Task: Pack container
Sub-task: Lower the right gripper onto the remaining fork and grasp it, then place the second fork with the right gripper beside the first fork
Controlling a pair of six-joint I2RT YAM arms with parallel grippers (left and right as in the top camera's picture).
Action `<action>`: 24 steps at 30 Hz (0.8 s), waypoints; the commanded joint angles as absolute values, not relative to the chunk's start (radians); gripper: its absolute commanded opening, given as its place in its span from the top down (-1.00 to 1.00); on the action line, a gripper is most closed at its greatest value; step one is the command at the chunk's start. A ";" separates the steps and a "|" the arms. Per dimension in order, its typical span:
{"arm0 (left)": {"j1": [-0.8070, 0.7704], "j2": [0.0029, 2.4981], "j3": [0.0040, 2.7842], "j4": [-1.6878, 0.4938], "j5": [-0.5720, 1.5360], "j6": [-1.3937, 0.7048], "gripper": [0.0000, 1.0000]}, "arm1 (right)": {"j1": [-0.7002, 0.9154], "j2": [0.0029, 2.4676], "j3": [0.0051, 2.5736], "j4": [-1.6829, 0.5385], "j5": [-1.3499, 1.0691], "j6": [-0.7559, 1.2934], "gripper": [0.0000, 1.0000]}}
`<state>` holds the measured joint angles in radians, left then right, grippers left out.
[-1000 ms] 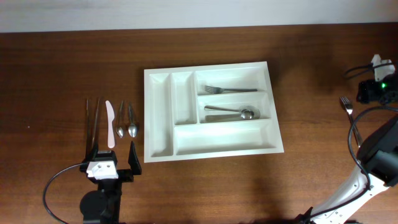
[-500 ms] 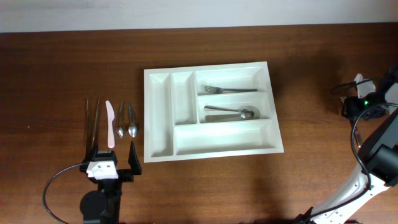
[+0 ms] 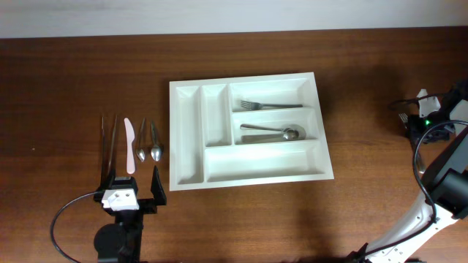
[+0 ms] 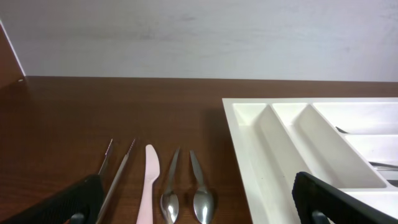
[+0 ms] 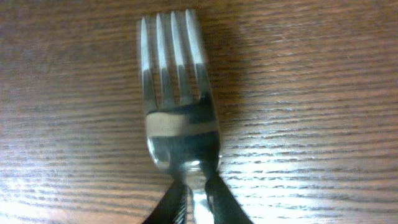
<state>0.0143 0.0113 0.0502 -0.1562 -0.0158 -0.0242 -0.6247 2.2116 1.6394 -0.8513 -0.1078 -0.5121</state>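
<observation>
My right tool point(image 5: 198, 190) grips the fork point(image 5: 179, 121) by its neck, tray point(image 3: 256, 162) lying off at nine o'clock; left tool point(image 3: 133, 179) gapes empty.

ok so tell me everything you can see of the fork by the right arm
The shiny silver metal fork has four straight tines and a mirror-like head. It appears to lie flat on the dark brown wooden table, tines pointing away from the wrist. The right claw pinches its neck between black fingers; the handle is hidden.
</observation>
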 commanded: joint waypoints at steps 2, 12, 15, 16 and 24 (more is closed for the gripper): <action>0.014 0.007 0.043 -0.153 -0.023 -0.034 -0.98 | -0.619 2.218 1.632 -0.850 -0.148 -0.442 0.92; 0.014 0.007 0.043 -0.153 -0.023 -0.034 -0.98 | -0.561 2.201 1.801 -0.921 -0.289 -0.429 0.92; 0.014 0.007 0.043 -0.153 -0.023 -0.034 -0.98 | -0.501 2.186 1.921 -0.974 -0.302 -0.443 0.92; 0.014 0.007 0.043 -0.153 -0.023 -0.034 -0.98 | -0.473 2.184 1.970 -1.002 -0.319 -0.471 0.92; 0.014 0.007 0.043 -0.153 -0.023 -0.034 -0.98 | -0.204 2.183 2.210 -1.157 -0.370 -0.767 0.92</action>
